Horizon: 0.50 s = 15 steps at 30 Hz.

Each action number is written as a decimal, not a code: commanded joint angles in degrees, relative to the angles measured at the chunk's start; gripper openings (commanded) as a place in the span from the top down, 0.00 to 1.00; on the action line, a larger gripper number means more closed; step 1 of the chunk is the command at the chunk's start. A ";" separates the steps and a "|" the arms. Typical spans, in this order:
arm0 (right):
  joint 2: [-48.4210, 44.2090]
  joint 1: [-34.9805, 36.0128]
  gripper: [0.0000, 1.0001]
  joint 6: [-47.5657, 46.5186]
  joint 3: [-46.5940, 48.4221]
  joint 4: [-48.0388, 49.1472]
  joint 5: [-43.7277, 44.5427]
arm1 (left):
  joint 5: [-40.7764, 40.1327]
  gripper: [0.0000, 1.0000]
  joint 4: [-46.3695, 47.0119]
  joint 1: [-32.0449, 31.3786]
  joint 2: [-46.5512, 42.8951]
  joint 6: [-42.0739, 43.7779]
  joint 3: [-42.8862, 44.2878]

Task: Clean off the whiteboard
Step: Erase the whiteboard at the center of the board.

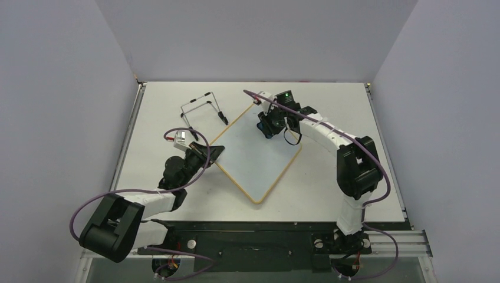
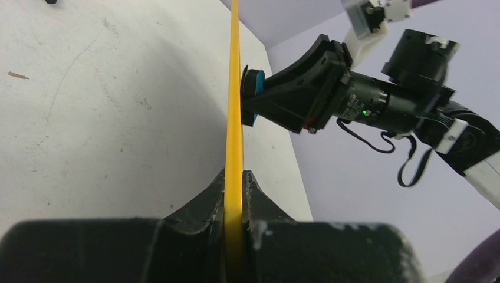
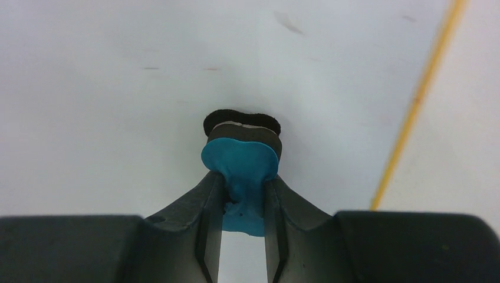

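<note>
At the near edge of the worktop (image 1: 330,177) the two arms rise from their bases, the left arm reaching in low from the left. The left gripper (image 1: 215,152) is pressed together on the left corner of the whiteboard (image 1: 256,162). In the left wrist view its two black fingers (image 2: 203,203) pinch the thin yellow frame edge-on, one on each side of it.

The whiteboard sits diagonally in the middle of the worktop, one corner pointing toward the arm bases and the opposite one toward the back wall. Whether its far side rests flat on the worktop I cannot tell. Its glossy white face shows only a few faint reddish smudges, seen in the right wrist view.

Beyond that, the right arm bends over from the right, and the right gripper (image 1: 268,127) comes down on the board's far half. It is closed tight on a small blue eraser block (image 3: 242,159), whose dark felt pad touches the white face. The soft blue body bulges between the fingers.

Farthest back on the left, a thin black wire stand (image 1: 203,109) stands on the worktop just beside the board's far-left edge.
</note>
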 commanded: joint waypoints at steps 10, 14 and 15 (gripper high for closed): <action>2.29 7.36 1.00 3.81 10.02 -2.95 1.94 | 15.16 1.00 13.15 -2.67 -3.68 -0.49 5.31; 4.72 0.01 1.00 5.71 9.51 -2.01 4.81 | 15.16 1.00 11.36 -2.68 -4.98 0.37 5.36; 4.85 -1.59 1.00 5.32 9.10 -2.03 4.75 | 15.18 1.00 11.21 -2.68 -5.11 0.59 5.45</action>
